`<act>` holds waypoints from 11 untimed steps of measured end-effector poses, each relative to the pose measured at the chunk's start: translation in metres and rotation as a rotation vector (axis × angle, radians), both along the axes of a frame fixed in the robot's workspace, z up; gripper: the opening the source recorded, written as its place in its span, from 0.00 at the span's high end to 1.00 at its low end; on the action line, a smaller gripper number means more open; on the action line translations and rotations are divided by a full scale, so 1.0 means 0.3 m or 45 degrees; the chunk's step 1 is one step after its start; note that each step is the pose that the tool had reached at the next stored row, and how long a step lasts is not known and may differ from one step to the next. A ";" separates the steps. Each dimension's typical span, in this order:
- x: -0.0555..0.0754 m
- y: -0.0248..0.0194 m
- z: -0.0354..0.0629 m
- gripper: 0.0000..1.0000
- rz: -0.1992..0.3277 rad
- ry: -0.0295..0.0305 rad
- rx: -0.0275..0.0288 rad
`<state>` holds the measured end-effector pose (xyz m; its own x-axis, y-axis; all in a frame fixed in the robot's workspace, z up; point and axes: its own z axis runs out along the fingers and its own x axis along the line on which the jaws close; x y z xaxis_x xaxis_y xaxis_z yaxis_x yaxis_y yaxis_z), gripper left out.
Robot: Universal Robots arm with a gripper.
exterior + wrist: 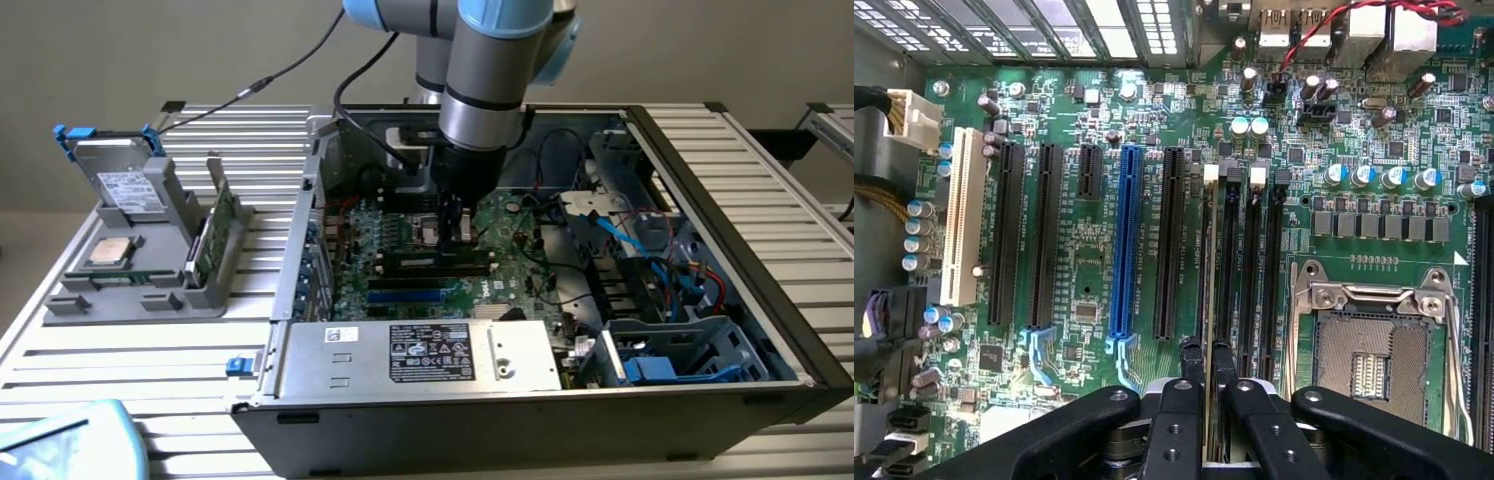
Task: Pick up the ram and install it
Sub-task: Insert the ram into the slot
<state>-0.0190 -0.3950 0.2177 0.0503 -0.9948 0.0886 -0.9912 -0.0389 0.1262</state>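
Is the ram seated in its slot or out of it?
Cannot tell if seated. The ram stands on edge along the memory slots, pinched by the gripper.

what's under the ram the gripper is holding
The ram, edge-on in the gripper, stands over the black memory slots on the motherboard, at the one farthest from the CPU socket. That slot is mostly hidden by the ram.

The ram (1209,250) is standing on edge, so all you get is its thin pale top edge (chips and label not visible from here). It's pinched in the gripper (1207,362) and lined up along the black memory slots (1252,270).
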 end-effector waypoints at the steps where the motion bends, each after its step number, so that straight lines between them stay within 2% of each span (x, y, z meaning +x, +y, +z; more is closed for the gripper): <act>1: 0.000 0.000 0.000 0.86 -0.001 0.0008 -0.0001; 11: 0.000 0.002 0.001 0.86 -0.013 0.0045 0.0002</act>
